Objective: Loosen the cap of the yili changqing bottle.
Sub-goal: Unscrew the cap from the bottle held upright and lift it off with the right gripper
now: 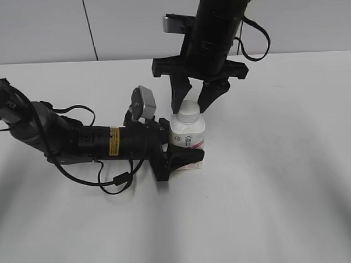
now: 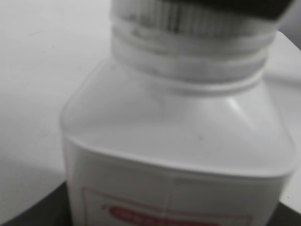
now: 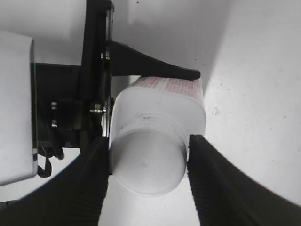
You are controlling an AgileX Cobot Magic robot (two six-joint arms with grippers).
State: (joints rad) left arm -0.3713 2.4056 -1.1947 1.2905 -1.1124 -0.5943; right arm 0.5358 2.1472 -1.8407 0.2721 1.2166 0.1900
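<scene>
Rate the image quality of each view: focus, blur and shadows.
Exterior view: sharp and evenly lit, with soft shadows on the table around both arms. Left wrist view: the bottle fills the frame so closely that it is soft, its label print unreadable. Right wrist view: the cap is fairly crisp, the right gripper fingers beside it dark and slightly blurred, with a grey shadow across the table.
</scene>
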